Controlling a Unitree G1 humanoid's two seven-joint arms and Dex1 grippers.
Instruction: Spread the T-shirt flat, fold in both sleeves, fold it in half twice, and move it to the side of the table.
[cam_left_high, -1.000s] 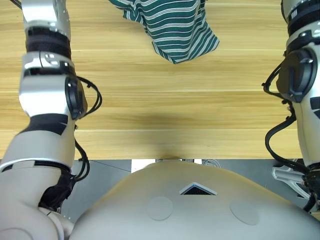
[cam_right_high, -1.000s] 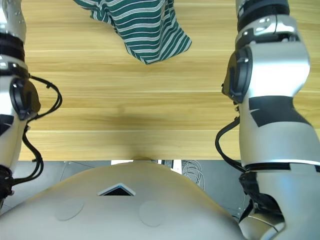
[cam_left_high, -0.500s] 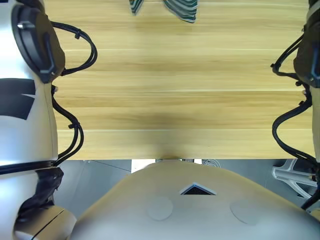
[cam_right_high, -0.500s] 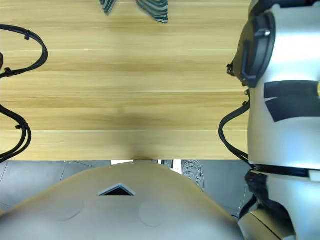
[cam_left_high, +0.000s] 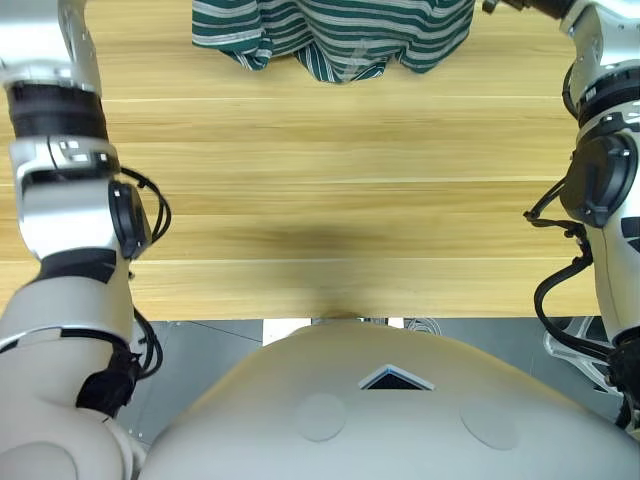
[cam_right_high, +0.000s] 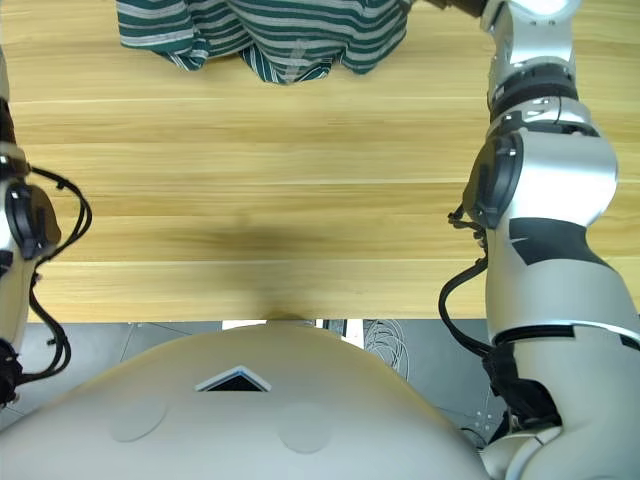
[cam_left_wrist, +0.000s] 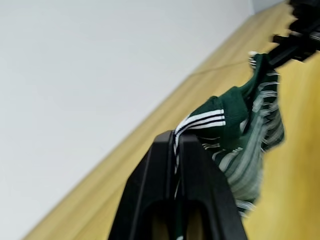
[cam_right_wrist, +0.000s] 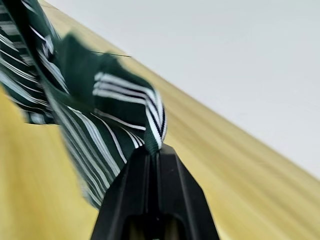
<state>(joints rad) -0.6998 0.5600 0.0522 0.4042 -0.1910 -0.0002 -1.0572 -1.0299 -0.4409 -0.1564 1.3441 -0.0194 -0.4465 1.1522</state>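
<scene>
Half a second earlier, just two small striped tips of the T-shirt (cam_left_high: 335, 35) appeared at the far edge of the eye views, and both arms were raised close to the camera. The arms have since lowered and moved apart, and the cloth now spans a wide band across the far side of the table (cam_left_high: 330, 200). One second earlier it hung as a single narrow bunch. This indicates that a shake-out is in progress and the spreading step is under way. The step is not complete: the lower edge is rumpled into several hanging lobes, and no sleeve has been folded. The eye views give the width of the cloth and its position at the far centre of the table. They do not show whether the edge rests on the wood or hangs just above it. The grip is read from the wrist views. The left gripper (cam_left_wrist: 176, 140) has its fingers closed tight on a banded edge of the cloth, and the right gripper (cam_right_wrist: 152, 150) is clamped on a similar striped edge. The left wrist view also shows the cloth stretched towards the other gripper farther off, with sag between the two holds.
</scene>
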